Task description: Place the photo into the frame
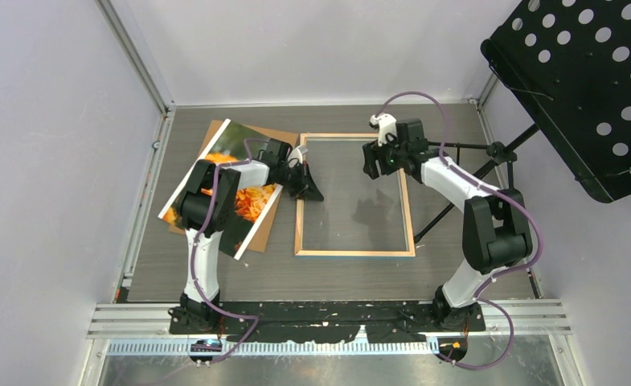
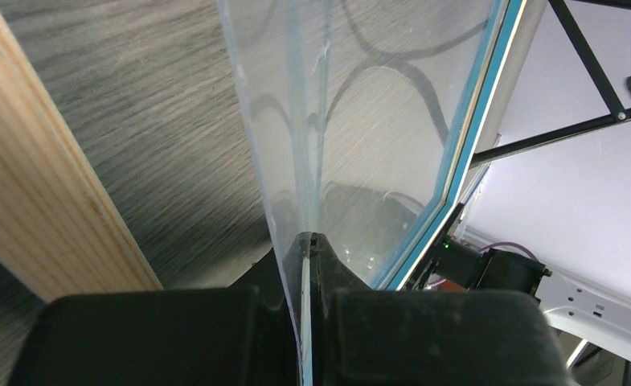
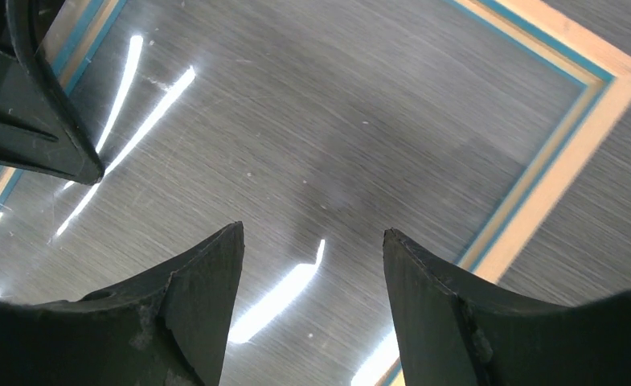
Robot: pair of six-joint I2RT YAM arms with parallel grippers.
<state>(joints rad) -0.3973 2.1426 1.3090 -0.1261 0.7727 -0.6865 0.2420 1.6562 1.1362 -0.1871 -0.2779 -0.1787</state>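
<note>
The frame (image 1: 352, 252) lies flat mid-table, light wood side up, with its clear pane (image 1: 356, 193) inside. The photo (image 1: 230, 143) of orange flowers lies left of it on the brown backing board (image 1: 286, 135), partly hidden by my left arm. My left gripper (image 1: 310, 190) is at the frame's left rail. In the left wrist view it (image 2: 310, 241) is shut on the edge of the clear pane (image 2: 376, 121), beside a wood rail (image 2: 38, 177). My right gripper (image 1: 374, 161) hovers open and empty over the pane (image 3: 312, 145) near the frame's far right corner (image 3: 601, 88); it also shows in the right wrist view (image 3: 312, 233).
A black perforated music stand (image 1: 585, 80) overhangs the right side, and its thin legs (image 1: 456, 201) reach the table by the frame's right rail. White walls and an aluminium rail (image 1: 147, 185) bound the table. The left gripper's finger (image 3: 38, 121) shows in the right wrist view.
</note>
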